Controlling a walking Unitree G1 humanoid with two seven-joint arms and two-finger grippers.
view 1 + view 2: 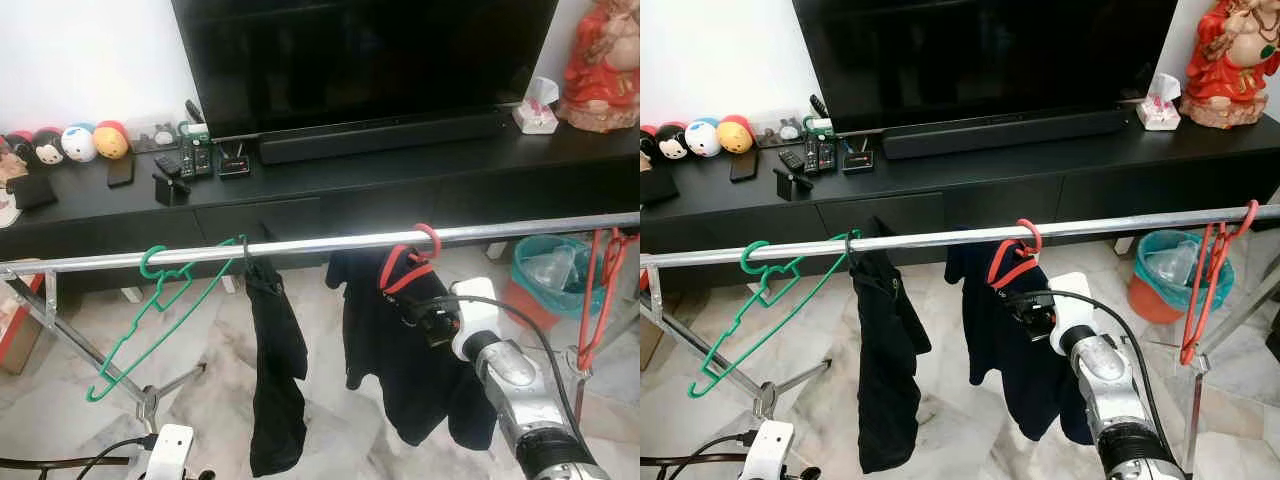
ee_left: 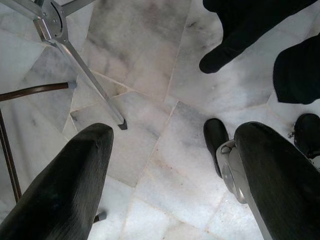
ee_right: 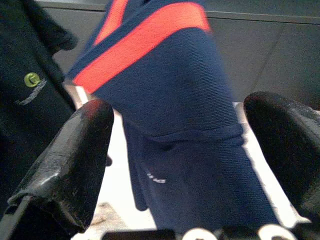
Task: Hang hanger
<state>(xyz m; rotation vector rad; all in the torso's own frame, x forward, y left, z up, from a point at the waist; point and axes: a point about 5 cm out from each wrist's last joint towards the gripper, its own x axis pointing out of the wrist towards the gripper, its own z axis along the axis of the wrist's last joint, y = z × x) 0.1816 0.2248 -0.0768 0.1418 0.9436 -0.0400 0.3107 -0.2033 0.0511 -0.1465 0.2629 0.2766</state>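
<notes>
While the red hanger (image 1: 405,262) already hooks over the silver rail (image 1: 330,243), carrying a dark blue garment with a red stripe (image 3: 170,125), the right pincer (image 3: 175,150) sits just in front of that garment with its 2 fingers spread wide and nothing clamped, so the hang looks finished, the pincer seemingly placed to let go rather than to lift. At 9 o'clock from it on the same rail hangs a black garment (image 1: 275,370), and further toward 9 o'clock an empty green hanger (image 1: 155,315) tilts steeply because only its hook bears on the rail. At 3 o'clock, bare red hangers (image 1: 598,290) dangle. Low down, the left pincer (image 2: 165,190) gapes wide, idle over the marble floor (image 2: 150,100) beside a rack leg (image 2: 90,85).
</notes>
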